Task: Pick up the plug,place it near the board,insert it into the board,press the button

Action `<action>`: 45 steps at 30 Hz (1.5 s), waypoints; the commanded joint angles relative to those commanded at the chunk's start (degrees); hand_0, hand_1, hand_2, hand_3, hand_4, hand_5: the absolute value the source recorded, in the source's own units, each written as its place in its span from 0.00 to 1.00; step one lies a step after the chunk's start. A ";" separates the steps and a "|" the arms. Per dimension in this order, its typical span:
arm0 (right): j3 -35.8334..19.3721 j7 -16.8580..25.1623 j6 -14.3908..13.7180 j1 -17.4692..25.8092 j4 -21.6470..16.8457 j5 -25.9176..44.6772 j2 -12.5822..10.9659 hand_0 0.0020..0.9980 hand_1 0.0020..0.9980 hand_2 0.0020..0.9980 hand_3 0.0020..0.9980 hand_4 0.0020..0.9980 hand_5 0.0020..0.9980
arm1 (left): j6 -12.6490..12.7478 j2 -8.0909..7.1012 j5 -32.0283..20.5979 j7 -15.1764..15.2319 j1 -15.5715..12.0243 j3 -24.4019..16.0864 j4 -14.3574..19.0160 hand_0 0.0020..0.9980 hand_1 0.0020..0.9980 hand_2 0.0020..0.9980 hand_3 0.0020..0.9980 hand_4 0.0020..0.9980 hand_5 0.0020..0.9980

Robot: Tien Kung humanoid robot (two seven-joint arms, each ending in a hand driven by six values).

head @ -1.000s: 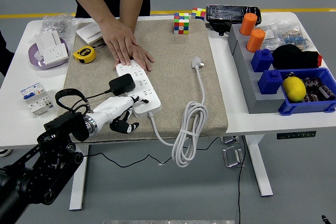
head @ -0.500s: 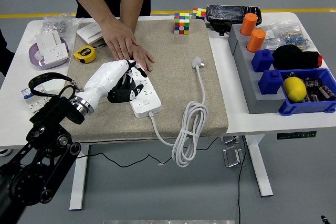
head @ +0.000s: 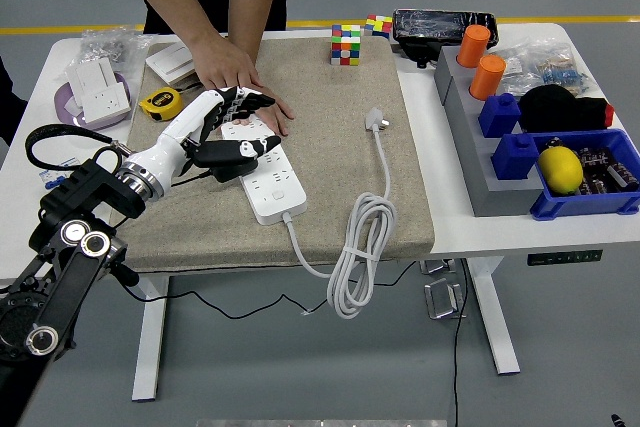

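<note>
**Plug over the board, a hand steadying it**

My left hand, left of centre in the frame, has its fingers spread above the black plug, which sits on the white board; whether my thumb grips it I cannot tell. A person's hand presses flat on the board's far end, I judge to keep it from sliding. That hand crowds my fingertips. The board's white cord coils lower right; a tape measure lies upper left.

- Even, bright overhead light is filling the scene, with no glare showing.
- Soft shadows are falling just beneath the left hand onto the mat.
- Everything is staying sharp, edges included.
</note>
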State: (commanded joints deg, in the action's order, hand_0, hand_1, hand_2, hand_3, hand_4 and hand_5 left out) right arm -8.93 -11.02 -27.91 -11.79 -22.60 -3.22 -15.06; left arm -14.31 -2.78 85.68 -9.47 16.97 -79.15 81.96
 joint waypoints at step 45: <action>-0.14 -0.03 -0.03 -0.62 -0.01 0.15 -0.32 0.79 0.73 0.73 0.76 1.00 1.00 | 13.88 -1.45 44.32 14.58 14.05 8.31 -33.52 0.91 0.88 0.74 0.77 1.00 0.36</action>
State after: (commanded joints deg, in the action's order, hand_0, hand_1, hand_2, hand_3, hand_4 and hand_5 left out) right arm -9.07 -11.05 -27.93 -12.41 -22.61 -3.07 -15.39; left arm -0.43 -4.23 130.00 5.12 31.02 -70.84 48.44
